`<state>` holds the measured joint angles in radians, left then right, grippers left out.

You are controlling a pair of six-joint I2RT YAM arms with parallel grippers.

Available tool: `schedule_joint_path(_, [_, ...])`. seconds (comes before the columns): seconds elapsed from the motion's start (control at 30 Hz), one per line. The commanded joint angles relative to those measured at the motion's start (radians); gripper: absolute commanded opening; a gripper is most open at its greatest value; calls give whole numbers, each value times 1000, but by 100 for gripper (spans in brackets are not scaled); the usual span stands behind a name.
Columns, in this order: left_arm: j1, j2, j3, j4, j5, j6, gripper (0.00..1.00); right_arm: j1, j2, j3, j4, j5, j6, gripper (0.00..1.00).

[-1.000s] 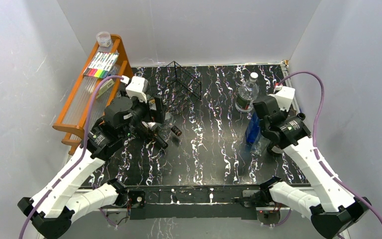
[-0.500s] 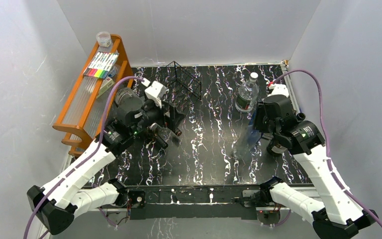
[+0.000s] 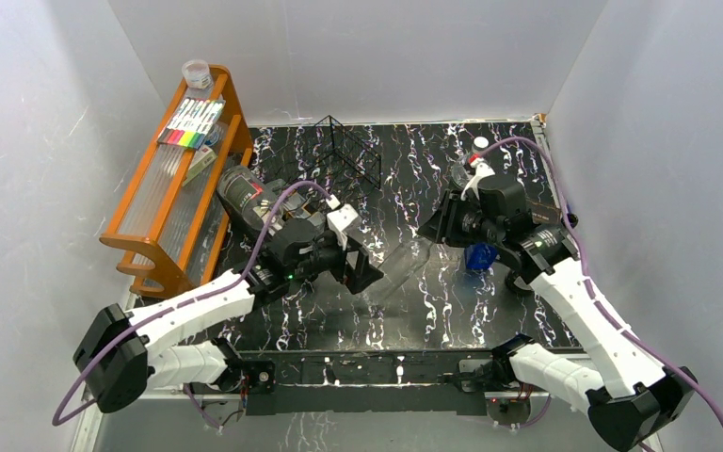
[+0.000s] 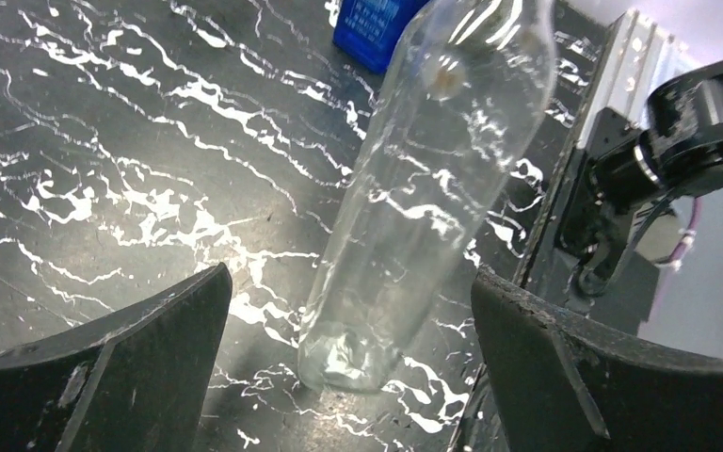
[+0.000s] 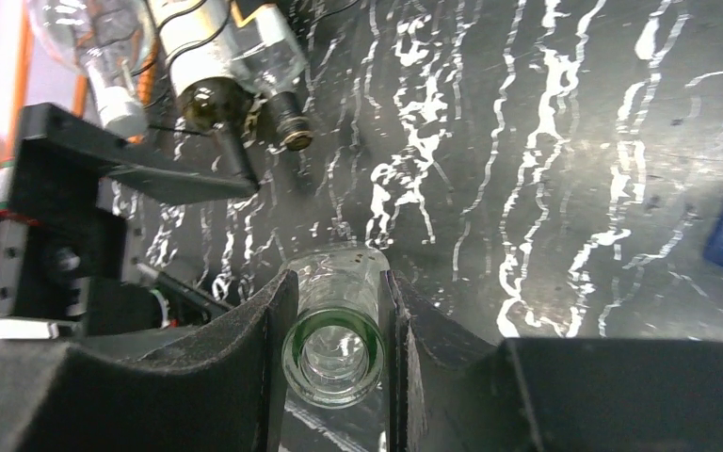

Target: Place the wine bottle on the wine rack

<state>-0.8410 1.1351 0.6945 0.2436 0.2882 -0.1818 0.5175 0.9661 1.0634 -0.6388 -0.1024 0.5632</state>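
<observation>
Top view: fixed high behind the arm bases, facing down over the whole table [image 3: 405, 169]. Left wrist view: low, close, facing across the table at the bottle [image 4: 433, 188]. Right wrist view: close, facing along the bottle from its mouth. All three share the bottle.

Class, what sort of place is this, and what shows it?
Probably a robot lab test cell: plain white walls box in a marbled black table, with a left arm and right arm bolted at its edge.
</observation>
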Motion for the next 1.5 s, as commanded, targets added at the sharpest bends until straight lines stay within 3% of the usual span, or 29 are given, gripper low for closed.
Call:
schedule_joint_path(0.0, [-5, 15, -58, 108, 9, 63, 98, -2, -14, -12, 205, -163, 81, 0])
schedule_joint_path(0.27, [-6, 90, -74, 165, 255, 27, 98, -2, -13, -23, 224, -210, 86, 0])
schedule_joint_path(0.47, [-5, 118, -66, 151, 221, 35, 98, -2, -16, -34, 235, -228, 87, 0])
schedule_joint_path(0.57, [-6, 109, -67, 128, 147, 71, 90, -2, -21, -34, 234, -240, 86, 0])
schedule_joint_path(0.73, [-6, 113, -64, 115, 63, 113, 62, -2, -29, -40, 231, -263, 95, 0])
schedule_joint_path(0.9, [-6, 106, -70, 148, 156, 140, 43, -2, -33, -47, 218, -286, 99, 0])
schedule_joint_path(1.03, [-11, 50, -76, 158, 219, 264, 16, -2, -28, -33, 162, -315, 36, 0])
schedule_joint_path(1.1, [-13, 18, -66, 122, 243, 359, 1, -3, -23, -23, 113, -339, -21, 17])
schedule_joint_path(1.23, [-19, -13, -16, 45, 206, 603, 0, -2, -20, -18, 54, -401, -133, 53])
schedule_joint_path(1.33, [-21, -4, 54, -38, 174, 765, 0, -2, -2, -5, 24, -450, -210, 69])
schedule_joint_path(1.47, [-22, 1, 116, -78, 121, 936, 0, -2, 29, 21, -16, -461, -300, 79])
